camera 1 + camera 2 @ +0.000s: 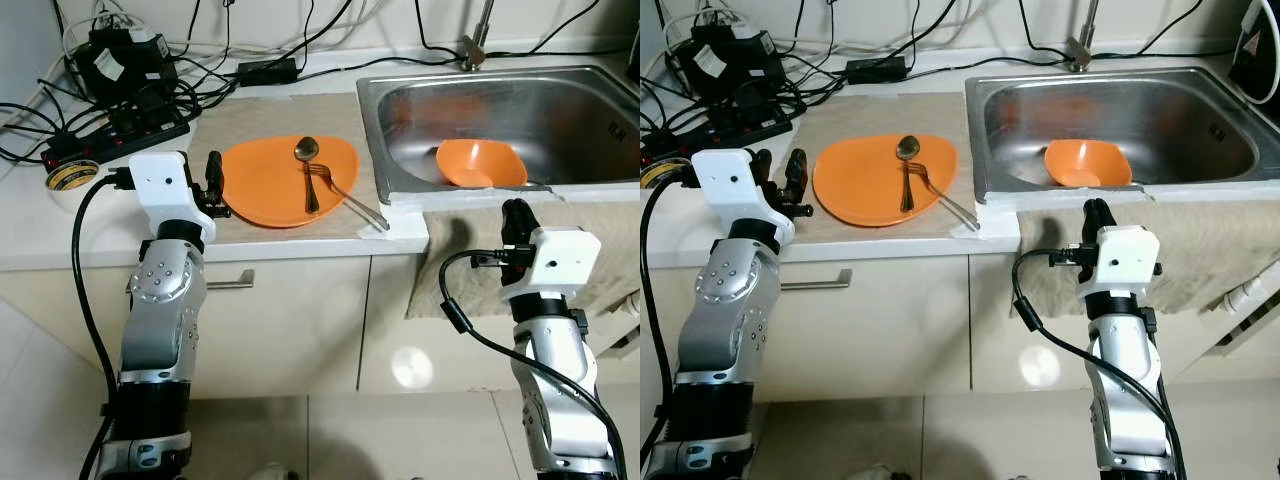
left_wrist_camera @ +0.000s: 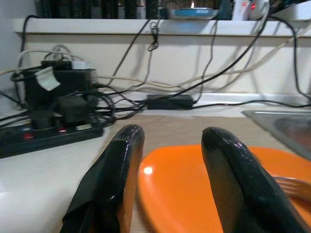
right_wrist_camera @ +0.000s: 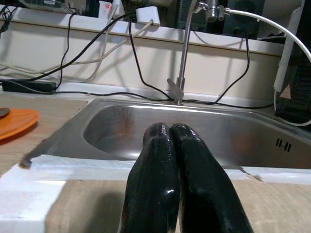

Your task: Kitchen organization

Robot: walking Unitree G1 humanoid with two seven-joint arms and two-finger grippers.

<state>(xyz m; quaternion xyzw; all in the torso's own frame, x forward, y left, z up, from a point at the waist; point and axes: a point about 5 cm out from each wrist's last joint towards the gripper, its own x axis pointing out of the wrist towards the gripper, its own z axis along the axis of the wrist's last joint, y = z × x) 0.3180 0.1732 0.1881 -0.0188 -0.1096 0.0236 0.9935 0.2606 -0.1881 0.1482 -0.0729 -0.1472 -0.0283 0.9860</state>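
Left claw [image 1: 213, 180] hangs just off the front-left rim of the orange plate [image 1: 270, 185], fingers apart, seemingly lined up to take that rim; the plate lies flat near the bench [image 1: 40, 235] front edge, left of the sink [image 1: 400, 120]. On it a spoon [image 1: 308, 170] runs front to back, bowl toward the wall, while a fork [image 1: 350, 198] slants off the plate's right edge toward the front corner by the sink. Right claw [image 1: 1099, 215], fingers pressed together and empty, waits at the sink's front edge, below the orange bowl [image 1: 480, 163] in the basin.
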